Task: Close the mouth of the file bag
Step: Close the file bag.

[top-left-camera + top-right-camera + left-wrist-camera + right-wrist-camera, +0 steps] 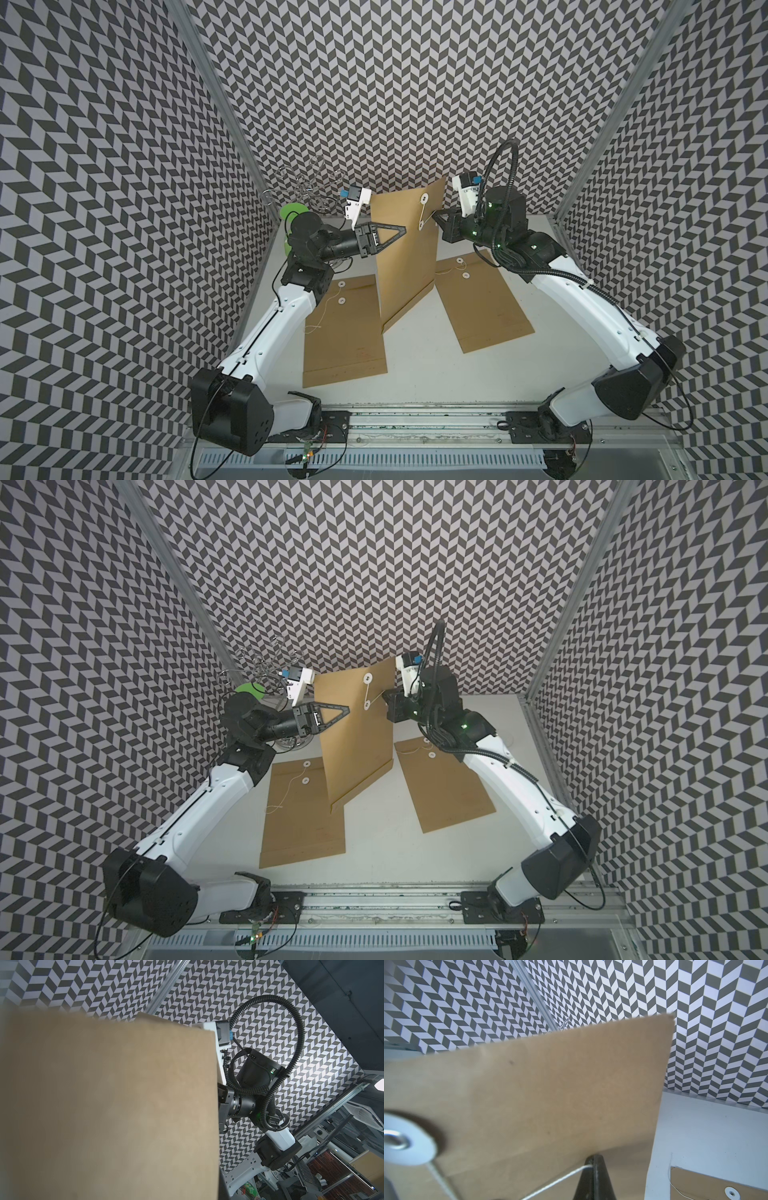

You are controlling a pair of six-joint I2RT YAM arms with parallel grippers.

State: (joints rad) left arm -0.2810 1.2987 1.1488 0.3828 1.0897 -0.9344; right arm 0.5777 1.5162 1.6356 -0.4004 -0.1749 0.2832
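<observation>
File bag (405,257) is held upright above the tabletop (415,374) between your tools: left tool (402,230) clamped on its edge, right tool (435,215) pinching the string (560,1179). Wind it taut round the upper disc (424,199), just ahead of that tool.

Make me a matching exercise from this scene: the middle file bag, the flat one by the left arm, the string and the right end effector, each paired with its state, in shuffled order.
Things:
1. middle brown paper file bag
2. brown paper file bag by the left arm
3. thin white string of the middle bag
4. right end effector

States:
a. shut, pinching the string
b. lying flat on the table
c. held upright
d. pulled taut

Pairs: 1-c, 2-b, 3-d, 4-a
</observation>
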